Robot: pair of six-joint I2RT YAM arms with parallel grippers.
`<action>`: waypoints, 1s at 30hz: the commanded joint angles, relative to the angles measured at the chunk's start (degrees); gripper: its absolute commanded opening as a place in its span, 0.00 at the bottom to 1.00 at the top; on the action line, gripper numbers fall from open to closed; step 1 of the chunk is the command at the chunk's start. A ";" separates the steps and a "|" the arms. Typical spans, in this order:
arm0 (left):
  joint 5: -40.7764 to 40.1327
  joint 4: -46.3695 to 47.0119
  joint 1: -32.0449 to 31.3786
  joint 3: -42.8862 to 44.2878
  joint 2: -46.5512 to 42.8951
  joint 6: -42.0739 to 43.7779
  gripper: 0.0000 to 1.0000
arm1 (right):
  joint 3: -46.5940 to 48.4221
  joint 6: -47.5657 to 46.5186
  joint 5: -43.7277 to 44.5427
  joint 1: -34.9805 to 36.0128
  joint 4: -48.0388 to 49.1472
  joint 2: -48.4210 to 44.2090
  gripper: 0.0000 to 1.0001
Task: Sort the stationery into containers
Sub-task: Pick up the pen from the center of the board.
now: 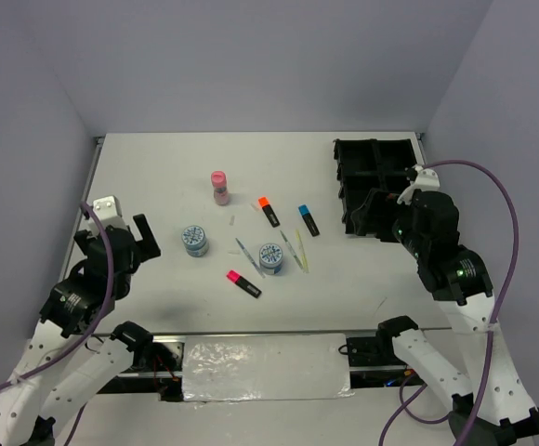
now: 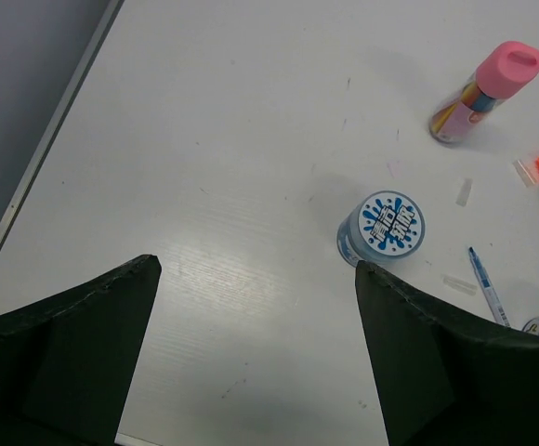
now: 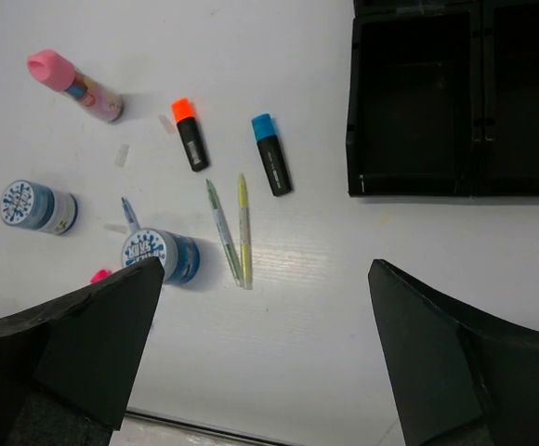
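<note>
white table [image 1: 158, 158], shown from above and from both my wrists. black tray [image 1: 355, 153] at the table's far right, divided into rectangular compartments [image 3: 409, 102]. the two that my right wrist camera sees clearly show only bare black floor. my right arm [image 1: 455, 269] partly covers the others, so i cannot tell their contents. all the stationery lies on the table, left of the tray and apart from it.

my right pincer [image 3: 265, 268] hangs by the tray's near left corner. its fingers [image 3: 74, 353] are spread wide, gripping nothing and touching nothing. my left pincer [image 2: 256, 268] hangs over the left side of the table. its fingers [image 2: 65, 362] are equally wide apart, with only bare table between them.

bottle [image 1: 219, 187], pink-capped, stands farthest from me, mid-table. left tub [image 1: 194, 240] stands lid up just ahead of my left pincer, untouched. right tub [image 1: 270, 256] stands near the centre.

orange highlighter [image 1: 268, 211] and blue highlighter [image 1: 308, 219] lie side by side, apart, between the bottle and the tray. pink highlighter [image 1: 243, 283] lies nearest me, just beside the right tub.

two pale pens [image 3: 232, 232] lie nearly parallel, just right of the right tub. a blue pen [image 3: 128, 214] lies at that tub's left edge.
</note>
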 commanded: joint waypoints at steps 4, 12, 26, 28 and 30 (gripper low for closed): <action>2.12 3.71 -0.22 0.45 0.86 1.70 0.99 | -1.76 -0.52 -13.29 0.53 10.65 1.28 1.00; 4.76 4.42 -0.22 0.27 1.92 2.84 0.99 | 5.43 2.38 9.61 16.60 7.86 33.08 1.00; 6.70 5.12 -0.39 -0.08 3.94 3.63 0.99 | 3.77 3.18 11.39 20.13 16.47 56.73 0.51; 6.70 5.03 -0.39 -0.08 4.12 3.63 0.99 | 3.24 3.27 10.60 20.22 17.43 58.15 0.50; 7.05 5.21 -0.39 -0.08 3.85 3.81 0.99 | 2.63 3.27 10.33 20.22 18.84 59.91 0.49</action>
